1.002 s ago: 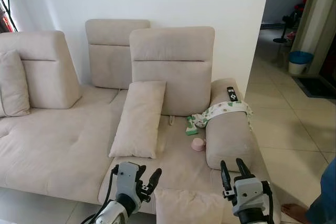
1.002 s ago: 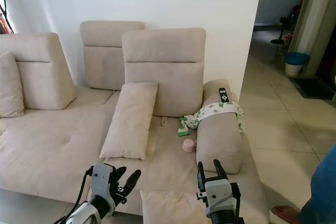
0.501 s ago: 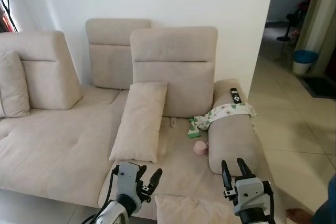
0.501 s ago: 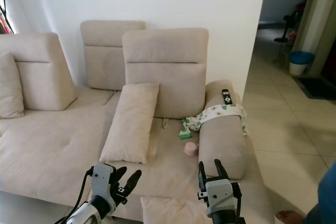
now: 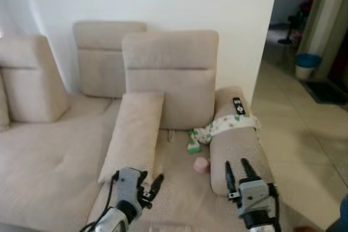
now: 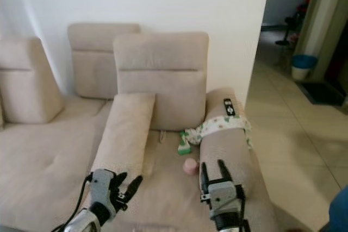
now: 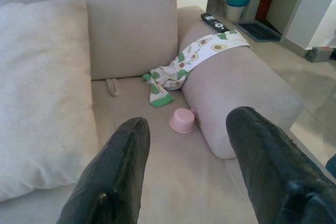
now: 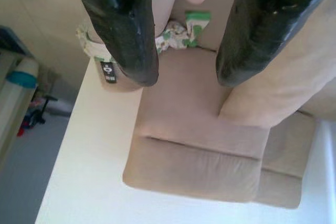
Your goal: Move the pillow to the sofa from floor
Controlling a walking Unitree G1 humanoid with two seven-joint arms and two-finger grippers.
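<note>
Both grippers are raised in front of the beige sofa (image 5: pixel 49 156), and both are empty.

The left gripper (image 5: pixel 142 184) holds its 2 black fingers spread apart over the front of the seat, with nothing between them. The right gripper (image 5: pixel 236 173) also has its 2 fingers spread, pointing up near the roll armrest (image 5: pixel 234 145). A beige pillow (image 5: pixel 133 134) lies on the seat and leans against the backrest cushion (image 5: pixel 169 74). Beside it are a small pink cup (image 5: pixel 202 164), a green and white patterned cloth (image 5: pixel 225 126) draped over the armrest, and a black remote (image 5: pixel 238 106) on top of the armrest.
</note>
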